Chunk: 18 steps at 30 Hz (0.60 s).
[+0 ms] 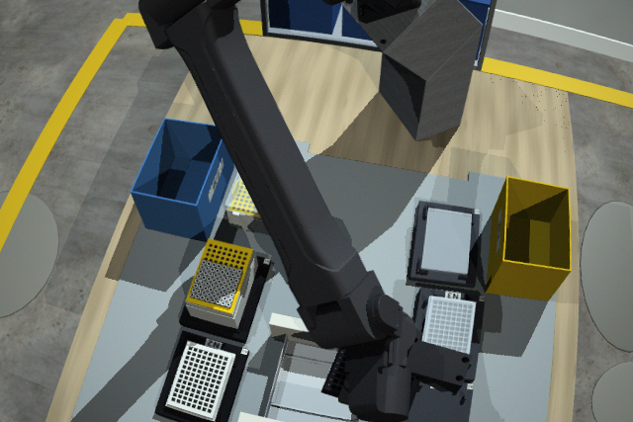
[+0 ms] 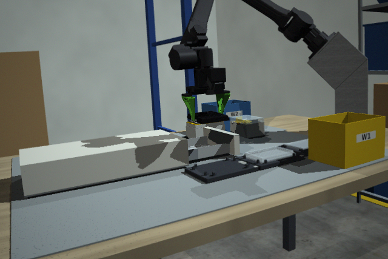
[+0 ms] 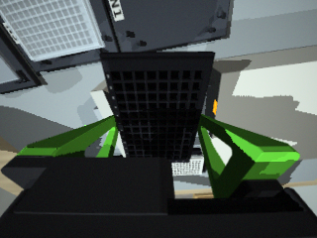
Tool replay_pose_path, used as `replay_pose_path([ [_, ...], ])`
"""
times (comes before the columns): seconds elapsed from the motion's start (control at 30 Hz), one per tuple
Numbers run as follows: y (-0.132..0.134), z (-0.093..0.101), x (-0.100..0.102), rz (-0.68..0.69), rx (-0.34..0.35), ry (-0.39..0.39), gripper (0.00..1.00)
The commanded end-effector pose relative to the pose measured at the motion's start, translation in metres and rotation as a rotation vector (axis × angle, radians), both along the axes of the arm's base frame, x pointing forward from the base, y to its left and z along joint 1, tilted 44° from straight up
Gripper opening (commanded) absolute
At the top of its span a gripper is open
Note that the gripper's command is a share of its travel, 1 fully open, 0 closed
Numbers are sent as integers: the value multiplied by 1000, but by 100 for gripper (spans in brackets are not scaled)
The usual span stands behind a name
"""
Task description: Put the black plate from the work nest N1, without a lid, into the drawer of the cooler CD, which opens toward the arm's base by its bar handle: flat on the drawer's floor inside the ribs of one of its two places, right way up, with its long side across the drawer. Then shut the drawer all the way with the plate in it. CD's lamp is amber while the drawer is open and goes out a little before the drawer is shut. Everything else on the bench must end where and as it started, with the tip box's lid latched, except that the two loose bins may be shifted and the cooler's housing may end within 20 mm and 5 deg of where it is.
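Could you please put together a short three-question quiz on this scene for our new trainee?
1. True or false: the gripper is shut on the black plate.
2. Where does the plate hang?
A. inside the yellow bin
B. in the air over the open drawer of the cooler
C. on nest N1
3. Fill in: the label on the yellow bin reads ____.

Key
1. True: the green fingers clamp its two sides.
2. B
3. W1
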<state>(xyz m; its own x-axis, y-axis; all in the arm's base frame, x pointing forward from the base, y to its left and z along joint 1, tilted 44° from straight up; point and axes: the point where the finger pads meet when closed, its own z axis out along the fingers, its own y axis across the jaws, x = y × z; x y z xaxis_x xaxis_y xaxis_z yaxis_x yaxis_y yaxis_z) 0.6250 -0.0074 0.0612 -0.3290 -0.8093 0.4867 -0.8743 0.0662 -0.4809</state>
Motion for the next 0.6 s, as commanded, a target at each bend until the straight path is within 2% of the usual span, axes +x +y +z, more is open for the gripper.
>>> replay_pose_path([
  [0.0, -6, 36, 4, 121, -51, 32, 0],
  [0.3, -16, 44, -2, 129, -52, 32, 0],
  [0.33, -3, 61, 9, 150, -51, 1, 0],
  [0.4, -28, 48, -5, 121, -52, 32, 0],
  [0.57, -38, 55, -10, 121, -53, 30, 0],
])
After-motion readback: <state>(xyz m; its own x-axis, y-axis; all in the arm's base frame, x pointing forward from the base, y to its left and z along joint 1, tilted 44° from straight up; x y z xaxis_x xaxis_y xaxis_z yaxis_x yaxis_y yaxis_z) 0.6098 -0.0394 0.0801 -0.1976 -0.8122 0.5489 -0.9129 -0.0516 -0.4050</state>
